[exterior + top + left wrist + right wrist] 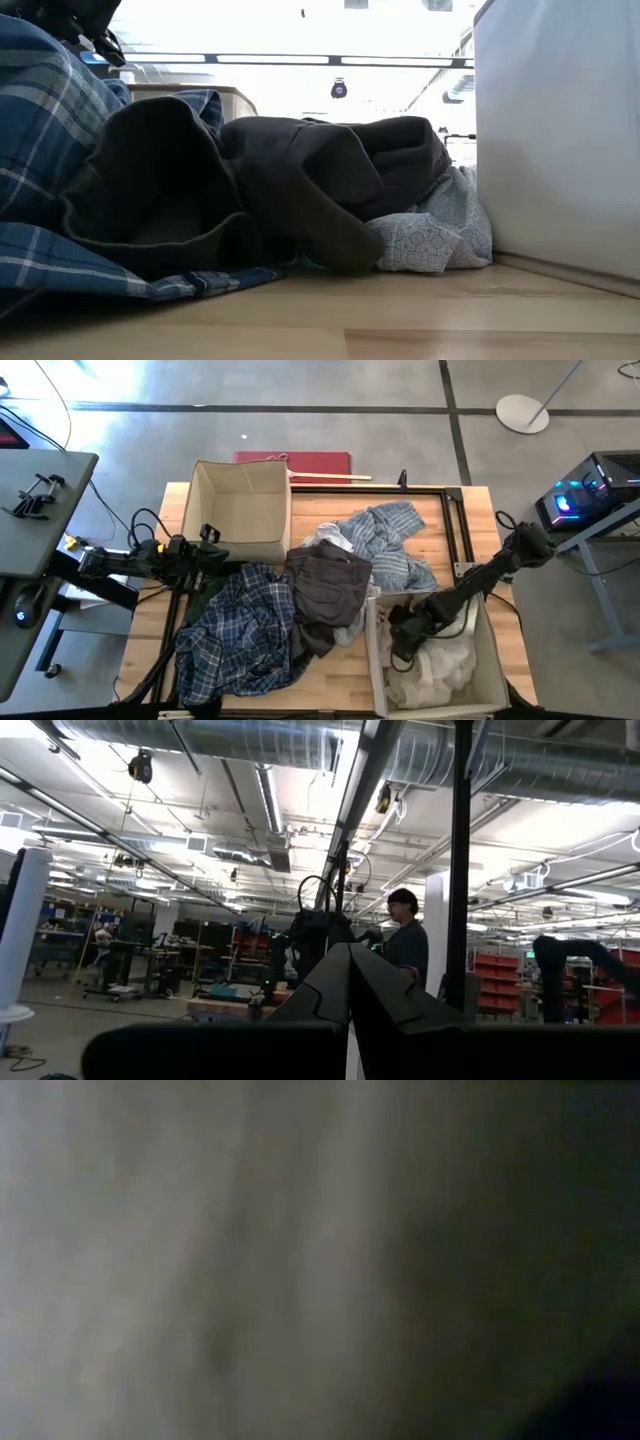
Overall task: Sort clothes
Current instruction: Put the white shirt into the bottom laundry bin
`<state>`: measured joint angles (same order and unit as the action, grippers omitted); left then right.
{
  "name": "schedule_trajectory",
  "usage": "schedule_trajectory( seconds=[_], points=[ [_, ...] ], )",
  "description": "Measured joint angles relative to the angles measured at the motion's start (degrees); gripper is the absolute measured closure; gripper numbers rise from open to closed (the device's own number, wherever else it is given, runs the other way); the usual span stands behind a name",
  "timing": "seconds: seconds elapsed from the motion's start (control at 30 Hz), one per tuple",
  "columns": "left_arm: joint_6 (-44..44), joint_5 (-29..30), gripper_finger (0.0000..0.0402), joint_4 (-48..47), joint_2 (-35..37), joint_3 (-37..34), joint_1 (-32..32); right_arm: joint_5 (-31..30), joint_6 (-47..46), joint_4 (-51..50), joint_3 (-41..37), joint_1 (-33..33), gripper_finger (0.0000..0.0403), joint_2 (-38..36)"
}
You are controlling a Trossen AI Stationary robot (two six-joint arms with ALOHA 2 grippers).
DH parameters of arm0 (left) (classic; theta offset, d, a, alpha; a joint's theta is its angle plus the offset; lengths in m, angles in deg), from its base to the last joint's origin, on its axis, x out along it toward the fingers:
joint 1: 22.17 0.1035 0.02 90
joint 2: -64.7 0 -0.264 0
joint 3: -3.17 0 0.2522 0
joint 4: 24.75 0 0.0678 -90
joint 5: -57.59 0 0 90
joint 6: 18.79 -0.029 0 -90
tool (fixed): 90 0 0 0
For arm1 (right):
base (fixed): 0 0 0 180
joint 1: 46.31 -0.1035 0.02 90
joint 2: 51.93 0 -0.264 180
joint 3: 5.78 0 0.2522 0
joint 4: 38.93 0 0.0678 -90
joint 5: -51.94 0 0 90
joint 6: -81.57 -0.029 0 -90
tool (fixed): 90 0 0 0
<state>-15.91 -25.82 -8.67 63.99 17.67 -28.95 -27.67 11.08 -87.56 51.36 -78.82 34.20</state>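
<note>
High view, right hand (402,650) down in box (497,675), white clothes (445,665)

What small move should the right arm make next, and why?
Probably lift the right gripper straight up out of the beige fabric box on the right. It sits low inside, on the white garments, and whether it grips one cannot be told. The dark grey garment and blue-and-white plaid shirt lie unsorted on the wooden table.

table (340,680) | two beige boxes (240,510) (495,665) | red mat (295,463) | person (405,942) beyond
</note>
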Motion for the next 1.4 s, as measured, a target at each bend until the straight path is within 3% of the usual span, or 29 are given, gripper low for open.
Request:
schedule_trajectory(
  seconds=[0.13,0.27,0.43,0.6,0.7,0.9,1.0,1.1,1.2,1.4],
  points=[
    [0.03,0.04,0.0401,0.00,0.00,0.00,0.00,1.21,0.64,-7.98,7.53,-0.04,0.0248,-3.37],
    [0.00,0.24,0.0401,0.09,0.00,0.00,0.00,0.95,-3.31,-20.67,16.94,-4.24,0.0250,-5.97],
    [0.00,0.76,0.0401,0.04,0.00,0.00,0.00,-7.54,-17.98,-36.32,25.83,-12.33,0.0261,-6.92],
    [-0.06,0.78,0.0401,0.04,0.00,0.00,0.00,-5.72,-34.14,-44.18,23.20,-18.42,0.0278,-5.60],
    [-0.06,0.76,0.0401,0.00,0.00,0.00,0.00,-4.32,-33.02,-38.50,17.16,-19.95,0.0287,-4.36],
    [0.01,0.75,0.0401,-0.04,0.00,0.00,0.00,-8.35,-25.78,-4.59,-0.22,-17.73,0.0291,-3.96],
    [0.00,1.26,0.0401,0.00,0.00,0.00,0.00,-8.53,-20.69,5.68,-4.88,-15.41,0.0291,-4.25],
    [0.02,1.68,0.0401,0.02,0.00,0.00,0.00,-4.76,-17.19,2.70,-3.94,-13.43,0.0294,-4.12],
    [0.05,1.70,0.0401,0.00,0.00,0.00,0.00,-0.76,-13.64,-7.58,0.26,-12.10,0.0305,-4.00],
    [0.00,1.70,0.0401,-0.05,0.00,0.00,0.00,-1.10,-10.52,-29.31,15.23,-11.60,0.0336,-3.94]
  ],
)
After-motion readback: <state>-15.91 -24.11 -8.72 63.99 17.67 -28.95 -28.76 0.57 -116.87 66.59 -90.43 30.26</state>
